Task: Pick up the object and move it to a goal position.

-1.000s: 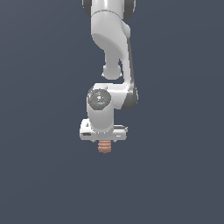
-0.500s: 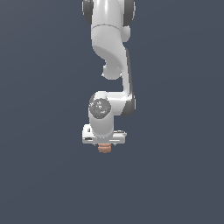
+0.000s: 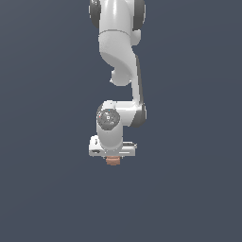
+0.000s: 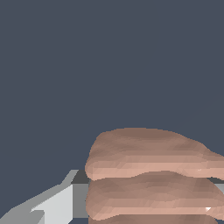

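Exterior view: hand [image 3: 112, 156] grips block [image 3: 112, 161], ridges horizontal, protruding downward

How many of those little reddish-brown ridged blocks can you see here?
1. The reddish-brown block sits just beneath the white end effector; the wrist view shows it close up. Nothing else appears, though the arm could hide something.

glossy white arm [image 3: 118, 42], matt ridged reddish-brown block [image 4: 148, 175]
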Motion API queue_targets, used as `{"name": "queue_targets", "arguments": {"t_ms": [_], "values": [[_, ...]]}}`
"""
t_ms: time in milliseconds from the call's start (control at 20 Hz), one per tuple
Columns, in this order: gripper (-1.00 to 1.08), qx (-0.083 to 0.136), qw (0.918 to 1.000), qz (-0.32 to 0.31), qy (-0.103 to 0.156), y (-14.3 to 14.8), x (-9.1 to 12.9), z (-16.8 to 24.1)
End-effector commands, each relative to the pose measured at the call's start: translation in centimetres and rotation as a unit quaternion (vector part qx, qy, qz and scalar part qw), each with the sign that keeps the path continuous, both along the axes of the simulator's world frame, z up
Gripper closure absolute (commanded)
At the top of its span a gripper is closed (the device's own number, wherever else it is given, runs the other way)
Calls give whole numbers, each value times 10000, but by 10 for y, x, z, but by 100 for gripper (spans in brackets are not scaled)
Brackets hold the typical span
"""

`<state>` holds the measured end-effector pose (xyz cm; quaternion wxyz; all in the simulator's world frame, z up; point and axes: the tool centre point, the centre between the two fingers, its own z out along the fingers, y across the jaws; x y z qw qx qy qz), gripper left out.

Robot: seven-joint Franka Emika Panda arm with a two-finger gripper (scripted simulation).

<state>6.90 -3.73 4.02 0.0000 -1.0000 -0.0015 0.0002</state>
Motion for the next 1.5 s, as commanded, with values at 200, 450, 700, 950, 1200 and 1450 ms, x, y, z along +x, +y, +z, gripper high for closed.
{"name": "queue_targets", "arguments": {"t_ms": [200,450,700,950,1200,1450], "values": [[108,0,10000,0,-2,0,0,0],[108,0,10000,0,-2,-2,0,5],[108,0,10000,0,-2,-13,0,28],[108,0,10000,0,-2,-31,-1,68],[108,3,10000,0,-1,-56,-1,119],[108,3,10000,0,-1,-81,0,173]]}}
